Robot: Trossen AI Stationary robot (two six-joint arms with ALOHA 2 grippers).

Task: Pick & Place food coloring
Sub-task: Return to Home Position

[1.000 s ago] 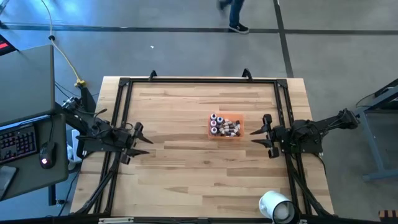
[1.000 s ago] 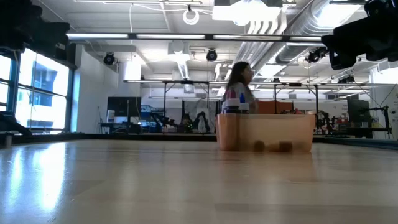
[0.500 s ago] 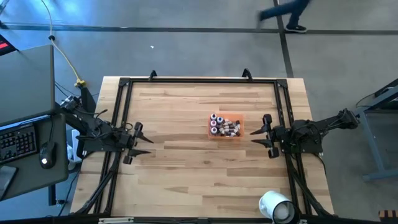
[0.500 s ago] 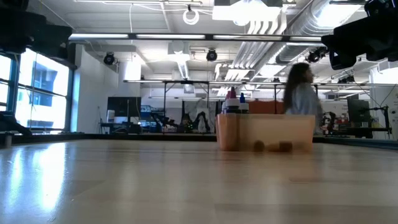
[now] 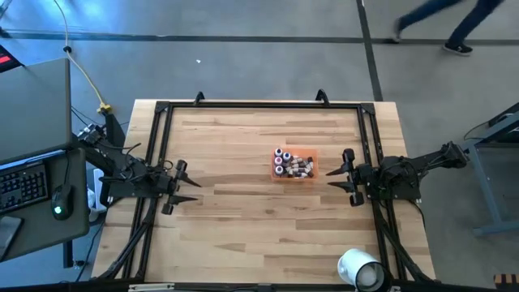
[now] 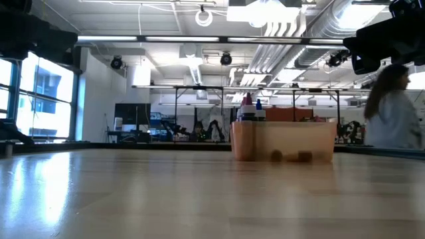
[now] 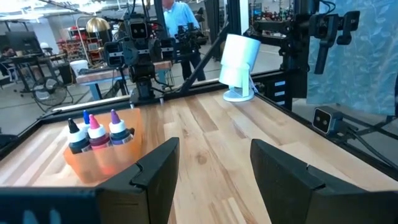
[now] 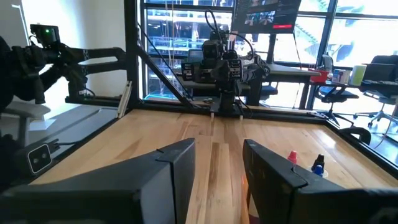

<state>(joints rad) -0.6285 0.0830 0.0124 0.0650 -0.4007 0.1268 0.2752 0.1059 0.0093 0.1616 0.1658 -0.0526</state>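
Several tiny food coloring bottles (image 5: 290, 164) stand and lie inside a translucent orange tray (image 5: 311, 173) right of the table's middle. In the left wrist view four upright bottles (image 7: 94, 130) with dark, blue, pink and purple caps show in the tray (image 7: 118, 163). The low view shows the tray's wall (image 6: 282, 141) with bottle tops (image 6: 249, 106) above its rim. My left gripper (image 5: 185, 183) waits open at the table's left side, pointing level at the tray; its wrist view shows an empty gap (image 7: 214, 163). My right gripper (image 5: 336, 173) stands open just right of the tray, empty (image 8: 219, 163).
A large white lamp (image 5: 361, 268) stands on its base at the near right corner. Black frame rails (image 5: 259, 105) run around the tabletop. A desk with a keyboard (image 5: 23, 185) sits left of the table. A person (image 6: 393, 109) walks beyond the far edge.
My left gripper has rolled a little about the line it points along, staying in place. The person beyond the far edge has walked toward the right. The tray and bottles have not moved.
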